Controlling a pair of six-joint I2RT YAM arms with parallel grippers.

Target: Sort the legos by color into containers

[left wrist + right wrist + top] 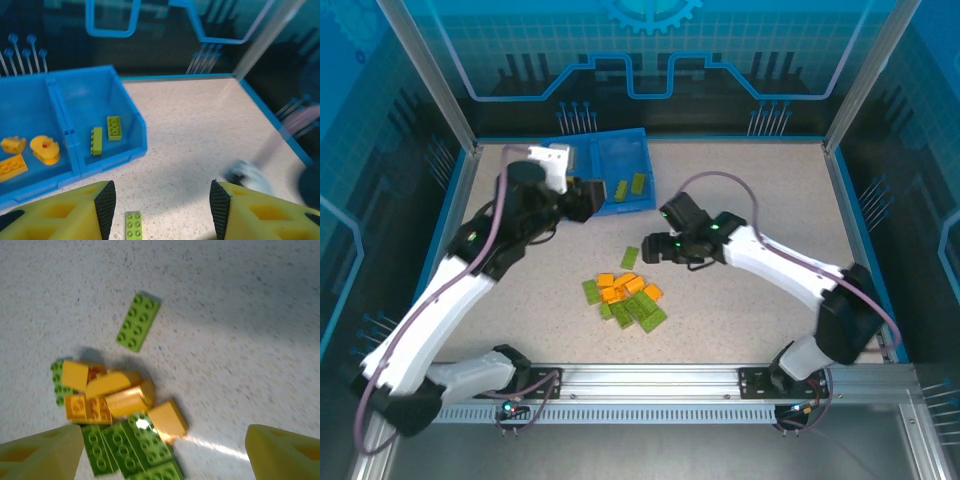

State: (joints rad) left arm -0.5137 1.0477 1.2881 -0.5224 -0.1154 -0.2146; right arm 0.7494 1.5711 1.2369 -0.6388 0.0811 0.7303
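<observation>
The blue tray [620, 155] lies at the back left of the table. Its left compartment [25, 107] holds three orange legos, one of them round with a hole [45, 149]. Its right compartment [95, 100] holds two green legos [105, 135]. My left gripper [162, 205] hovers open just in front of the tray, with a lone green brick [133, 225] on the table below it. A mixed pile of orange and green legos [625, 298] sits mid-table. My right gripper [165, 460] is open and empty above the pile [125, 410], near the lone green brick [137, 321].
Blue-trimmed enclosure walls [850, 190] ring the speckled table [750, 190]. The right arm [790, 265] stretches in from the right. Open tabletop lies to the right of the tray and the pile.
</observation>
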